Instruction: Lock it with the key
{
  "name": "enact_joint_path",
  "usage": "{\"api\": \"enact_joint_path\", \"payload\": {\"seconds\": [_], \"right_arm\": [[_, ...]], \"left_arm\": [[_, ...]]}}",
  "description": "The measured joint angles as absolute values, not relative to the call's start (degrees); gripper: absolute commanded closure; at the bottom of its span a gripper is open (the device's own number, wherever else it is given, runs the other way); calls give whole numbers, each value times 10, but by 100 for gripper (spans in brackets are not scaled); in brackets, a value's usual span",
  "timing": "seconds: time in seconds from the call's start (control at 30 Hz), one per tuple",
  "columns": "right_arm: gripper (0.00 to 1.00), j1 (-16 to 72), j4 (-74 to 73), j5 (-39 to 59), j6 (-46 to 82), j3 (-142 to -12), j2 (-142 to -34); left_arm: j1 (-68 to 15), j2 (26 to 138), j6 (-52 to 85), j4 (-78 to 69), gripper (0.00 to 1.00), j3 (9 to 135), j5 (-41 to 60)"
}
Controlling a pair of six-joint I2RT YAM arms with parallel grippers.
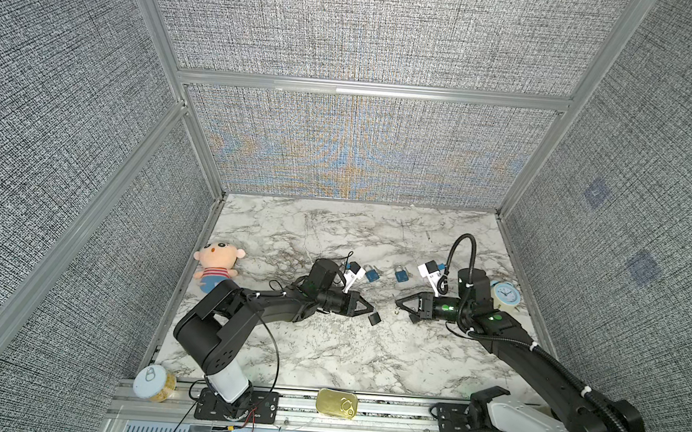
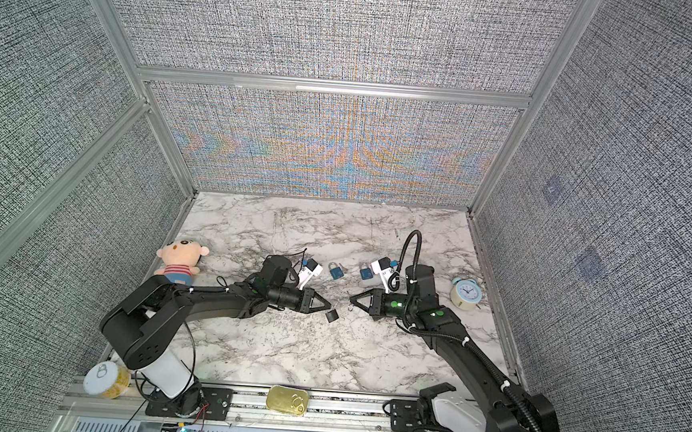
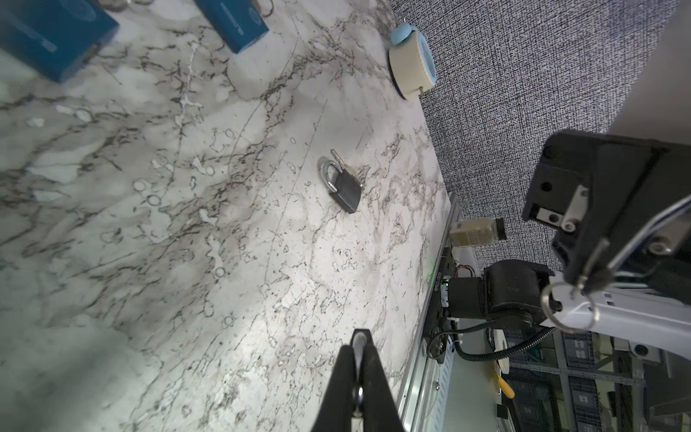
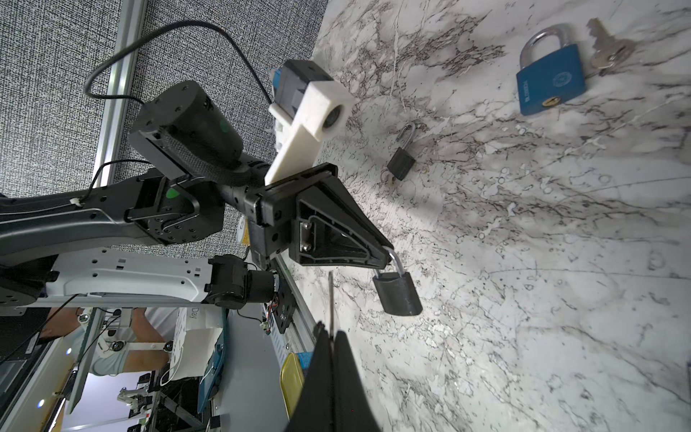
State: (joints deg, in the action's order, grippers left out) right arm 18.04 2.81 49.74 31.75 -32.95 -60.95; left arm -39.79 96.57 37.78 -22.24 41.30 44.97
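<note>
Beyond the left fingers (image 4: 359, 232), blue padlock (image 4: 549, 80), lettering blurred

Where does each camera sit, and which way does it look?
Both top views: high above, looking down on the marble table; left arm, right arm, left gripper and right gripper show.
Left wrist: on the left arm, looking past its shut fingers at the right gripper.
Right wrist: on the right arm, looking past its fingers at the left gripper.
Shared: top views and right wrist show the black padlock in the left gripper.
</note>
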Motion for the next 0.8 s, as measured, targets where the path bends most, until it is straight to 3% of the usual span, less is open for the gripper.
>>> {"api": "enact_joint_path", "payload": {"seconds": [0.43, 0.8], "right_arm": [[100, 176, 32, 497, 316, -326, -608], [100, 176, 32, 497, 316, -326, -608]], "left_arm": [[-409, 1037, 390, -219, 99, 452, 447], [-412, 1068, 388, -185, 92, 480, 430]]}}
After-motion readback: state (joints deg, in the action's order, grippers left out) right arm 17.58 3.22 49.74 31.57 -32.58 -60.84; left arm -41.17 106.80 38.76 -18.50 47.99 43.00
